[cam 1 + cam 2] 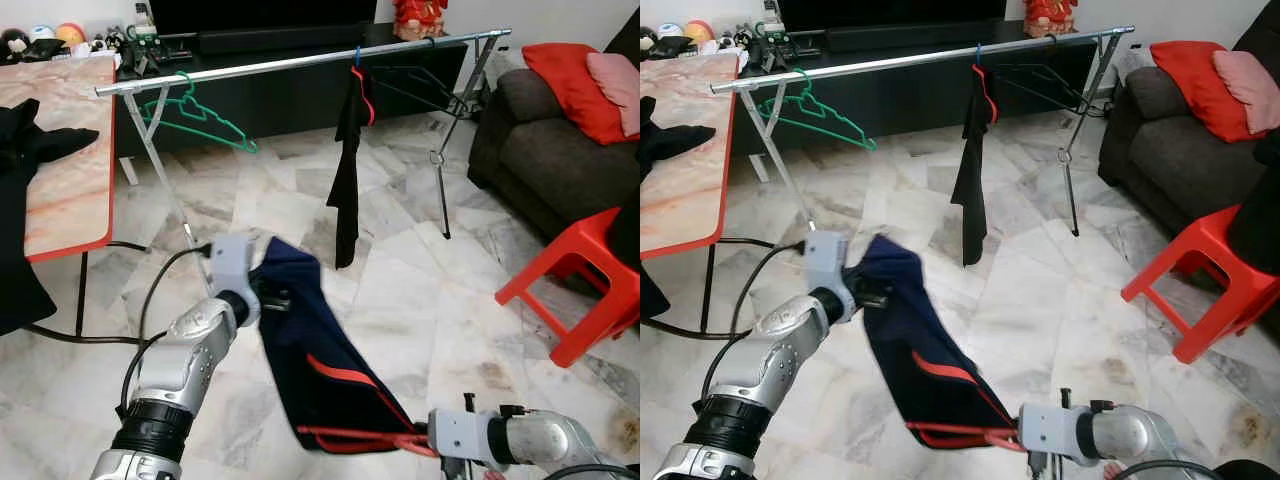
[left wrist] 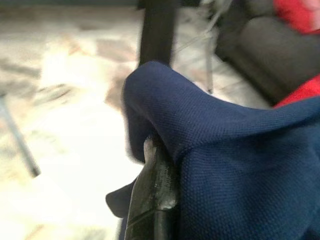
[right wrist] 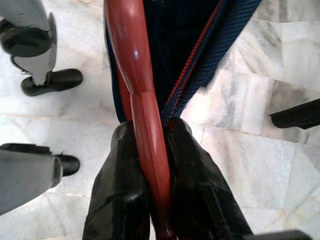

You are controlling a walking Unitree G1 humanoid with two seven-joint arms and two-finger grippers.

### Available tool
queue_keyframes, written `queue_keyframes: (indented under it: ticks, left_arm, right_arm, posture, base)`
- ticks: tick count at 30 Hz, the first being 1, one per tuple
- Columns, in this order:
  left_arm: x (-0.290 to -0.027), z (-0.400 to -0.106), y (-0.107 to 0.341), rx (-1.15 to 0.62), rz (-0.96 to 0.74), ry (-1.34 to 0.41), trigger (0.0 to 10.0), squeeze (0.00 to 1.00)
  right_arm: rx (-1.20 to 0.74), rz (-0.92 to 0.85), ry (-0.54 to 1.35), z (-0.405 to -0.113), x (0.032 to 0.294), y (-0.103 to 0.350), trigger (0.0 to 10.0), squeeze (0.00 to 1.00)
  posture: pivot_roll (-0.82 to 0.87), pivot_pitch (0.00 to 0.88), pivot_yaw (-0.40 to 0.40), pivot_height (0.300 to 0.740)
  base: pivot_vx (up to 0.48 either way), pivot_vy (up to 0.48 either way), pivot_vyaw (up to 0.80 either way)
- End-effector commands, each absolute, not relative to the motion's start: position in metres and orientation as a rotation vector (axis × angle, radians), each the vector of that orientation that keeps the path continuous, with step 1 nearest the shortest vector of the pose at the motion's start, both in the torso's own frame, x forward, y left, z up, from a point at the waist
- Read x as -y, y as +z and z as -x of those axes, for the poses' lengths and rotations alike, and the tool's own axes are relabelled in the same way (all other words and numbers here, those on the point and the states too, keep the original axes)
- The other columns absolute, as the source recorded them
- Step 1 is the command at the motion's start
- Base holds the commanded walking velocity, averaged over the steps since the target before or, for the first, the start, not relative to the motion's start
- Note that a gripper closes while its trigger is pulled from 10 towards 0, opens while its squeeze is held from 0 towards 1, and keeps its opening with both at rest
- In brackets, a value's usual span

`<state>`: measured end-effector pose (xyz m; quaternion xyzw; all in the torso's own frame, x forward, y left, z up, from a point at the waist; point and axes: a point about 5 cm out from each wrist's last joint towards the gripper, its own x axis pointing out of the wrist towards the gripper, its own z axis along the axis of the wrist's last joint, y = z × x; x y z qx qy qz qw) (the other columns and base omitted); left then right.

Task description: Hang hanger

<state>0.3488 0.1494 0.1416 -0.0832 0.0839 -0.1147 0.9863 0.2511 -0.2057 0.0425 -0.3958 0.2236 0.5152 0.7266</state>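
Item: navy garment (image 1: 320, 370) on red hanger (image 3: 142, 100), held low before the robot, well short of the rail (image 1: 300, 62) ahead and above. Right gripper (image 3: 150, 135): fingers clamped on the hanger. Left gripper (image 1: 268, 295): fingers pinching the cloth's upper end. Long axis slants from upper left to lower right.

Bright even daylight; left wrist view blurred, floor (image 2: 75, 130) overexposed.
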Motion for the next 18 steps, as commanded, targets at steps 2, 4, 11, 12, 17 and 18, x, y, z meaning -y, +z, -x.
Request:
queue_keyframes:
  ticks: [2, 4, 11, 12, 17, 18]
  left_arm:
    - [-0.171, -0.353, 0.165, -0.077, 0.147, -0.147, 0.0, 0.00]
    - [-0.168, -0.349, 0.155, -0.134, 0.112, -0.216, 2.1, 0.00]
    - [-0.180, -0.341, 0.125, -0.257, 0.021, -0.204, 6.1, 0.00]
    - [-0.180, -0.341, 0.125, -0.260, 0.028, -0.200, 6.1, 0.00]
    - [-0.178, -0.339, 0.124, -0.260, 0.057, -0.197, 6.0, 0.00]
    - [-0.174, -0.339, 0.124, -0.257, 0.073, -0.215, 5.8, 0.00]
  right_arm:
    - [-0.577, 0.781, 1.037, -0.244, 0.223, 0.031, 0.0, 0.00]
    - [-0.496, 0.687, 0.939, -0.255, 0.221, 0.041, 0.0, 0.00]
    - [-0.263, 0.628, 0.634, -0.286, 0.230, 0.077, 0.0, 0.00]
    - [-0.247, 0.628, 0.611, -0.288, 0.231, 0.079, 0.0, 0.00]
    - [-0.086, 0.646, 0.316, -0.305, 0.234, 0.103, 0.0, 0.00]
    - [-0.026, 0.589, 0.173, -0.309, 0.232, 0.112, 0.0, 0.00]
  posture:
    - [-0.01, 0.171, -0.024, 0.740]
    - [-0.01, 0.172, -0.024, 0.740]
    - [-0.01, 0.171, -0.017, 0.740]
    - [-0.01, 0.171, -0.017, 0.740]
    - [-0.02, 0.175, -0.014, 0.740]
    - [-0.02, 0.177, -0.012, 0.740]
  base:
    - [0.000, 0.000, 0.00]
    - [0.000, 0.000, 0.00]
    - [0.000, 0.000, 0.00]
    - [0.000, 0.000, 0.00]
    - [0.000, 0.000, 0.00]
    - [0.000, 0.000, 0.00]
